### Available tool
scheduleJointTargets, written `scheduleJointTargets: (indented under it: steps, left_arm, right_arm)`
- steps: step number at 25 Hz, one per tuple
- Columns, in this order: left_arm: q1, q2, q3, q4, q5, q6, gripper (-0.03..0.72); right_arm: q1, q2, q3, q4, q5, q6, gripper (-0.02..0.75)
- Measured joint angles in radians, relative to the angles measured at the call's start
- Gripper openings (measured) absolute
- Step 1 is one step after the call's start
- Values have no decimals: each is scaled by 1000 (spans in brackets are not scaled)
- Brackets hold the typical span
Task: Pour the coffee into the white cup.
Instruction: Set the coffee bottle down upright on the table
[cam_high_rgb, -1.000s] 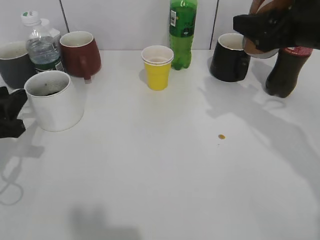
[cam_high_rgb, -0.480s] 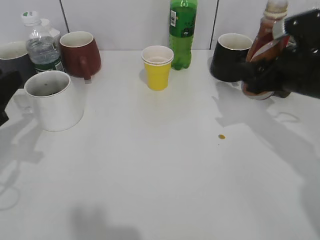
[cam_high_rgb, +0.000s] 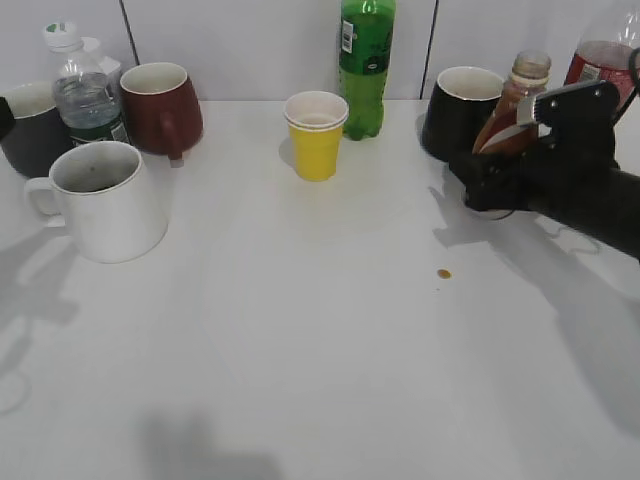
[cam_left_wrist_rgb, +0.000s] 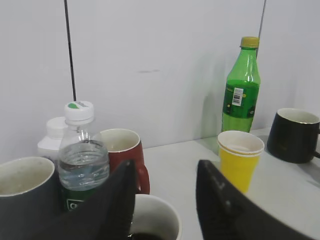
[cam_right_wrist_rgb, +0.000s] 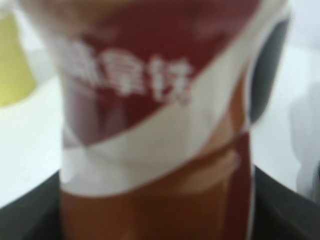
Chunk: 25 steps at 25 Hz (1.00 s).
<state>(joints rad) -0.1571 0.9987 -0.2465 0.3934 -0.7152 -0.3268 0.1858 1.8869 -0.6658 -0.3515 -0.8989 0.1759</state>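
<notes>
The white cup (cam_high_rgb: 105, 205) stands at the left of the table, handle to the left. A little dark coffee (cam_left_wrist_rgb: 150, 236) lies in its bottom, seen in the left wrist view. My left gripper (cam_left_wrist_rgb: 166, 167) is open and empty, its fingers well above and to the left of the cup. My right gripper (cam_high_rgb: 497, 180) is shut on the lower part of the Nescafe bottle (cam_high_rgb: 520, 95). It holds the bottle nearly upright and low, beside the black mug (cam_high_rgb: 458, 115). The bottle's brown-and-white label (cam_right_wrist_rgb: 160, 125) fills the right wrist view.
A dark grey mug (cam_high_rgb: 30, 125), water bottle (cam_high_rgb: 85, 95) and red mug (cam_high_rgb: 160, 105) stand behind the white cup. A yellow paper cup (cam_high_rgb: 315, 135) and green bottle (cam_high_rgb: 365, 60) stand at the back centre, a cola bottle (cam_high_rgb: 603, 55) at the back right. A small brown drop (cam_high_rgb: 443, 273) lies on the table.
My right gripper brought the bottle down from high at the back right to beside the black mug, turning it upright. My left gripper drew back off the left edge, uncovering the cup's handle.
</notes>
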Motion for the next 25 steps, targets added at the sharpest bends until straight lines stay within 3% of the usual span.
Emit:
scheduleJointTargets:
  steps: [12, 19, 25]
  left_arm:
    - [0, -16, -21, 36, 84, -12, 315]
    - [0, -16, -127, 41, 349, -73, 315]
    - [0, -16, -181, 33, 470, -94, 315]
  right_arm:
    - [0, 66, 0, 63, -18, -9, 527]
    - [0, 50, 2, 61, 10, -6, 614]
    - [0, 5, 34, 62, 42, -4, 624]
